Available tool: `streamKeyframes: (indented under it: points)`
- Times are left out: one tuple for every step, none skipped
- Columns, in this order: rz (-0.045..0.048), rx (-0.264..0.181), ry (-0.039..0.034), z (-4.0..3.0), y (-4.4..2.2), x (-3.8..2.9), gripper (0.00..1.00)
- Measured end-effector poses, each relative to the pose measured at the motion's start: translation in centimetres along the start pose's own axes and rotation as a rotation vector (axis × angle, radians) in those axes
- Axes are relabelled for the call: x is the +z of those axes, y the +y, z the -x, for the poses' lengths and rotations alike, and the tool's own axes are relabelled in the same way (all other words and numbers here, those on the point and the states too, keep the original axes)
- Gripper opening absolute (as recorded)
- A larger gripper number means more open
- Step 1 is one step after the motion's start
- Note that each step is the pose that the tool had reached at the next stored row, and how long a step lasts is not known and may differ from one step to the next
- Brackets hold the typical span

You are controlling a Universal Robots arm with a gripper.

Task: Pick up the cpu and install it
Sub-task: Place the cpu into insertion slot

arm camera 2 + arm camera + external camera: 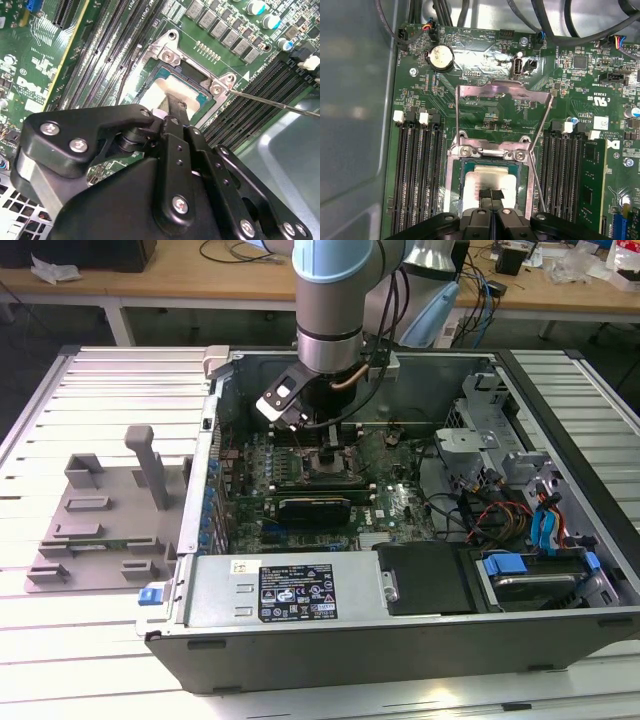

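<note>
The cpu [492,176], a square chip with a shiny silver top, lies inside the dark socket [454,200] on the green motherboard. The socket's metal load plate [502,92] is swung up and its thin lever [540,150] stands free beside it. My gripper [490,194] hangs right over the chip with its two black fingertips pressed together, nothing between them, at or just above the metal top. The second wrist view shows the cpu [161,91] under my gripper [170,107]. In the exterior view my gripper [325,443] is down inside the open computer case.
Rows of memory slots [420,175] flank the socket. Cables [470,510] and a drive cage [530,570] fill the case toward the exterior view's right. A grey fixture plate [90,530] with raised blocks lies on the slatted table at the exterior view's left.
</note>
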State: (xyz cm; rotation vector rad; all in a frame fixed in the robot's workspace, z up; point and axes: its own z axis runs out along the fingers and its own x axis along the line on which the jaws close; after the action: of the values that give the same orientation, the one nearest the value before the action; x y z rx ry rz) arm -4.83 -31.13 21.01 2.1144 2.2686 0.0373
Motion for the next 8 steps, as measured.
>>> streamKeyframes:
  points:
    - [-0.0022,0.0,-0.0046,-0.01,0.01,0.1,0.11]
    - [-0.0037,0.0,-0.0048,-0.01,0.09,0.17,0.11]
    - [-0.0043,0.0,-0.0048,-0.02,0.21,0.22,0.11]
    - [-0.0047,0.0,-0.0048,-0.02,0.29,0.24,0.11]
    - [-0.0052,0.0,-0.0046,-0.01,0.36,0.29,0.11]
    - [-0.0055,0.0,-0.0045,-0.02,0.36,0.37,0.11]
    - [-0.0066,0.0,-0.0047,-0.02,0.35,0.52,0.11]
    - [-0.0076,0.0,-0.0051,-0.01,0.35,0.56,0.11]
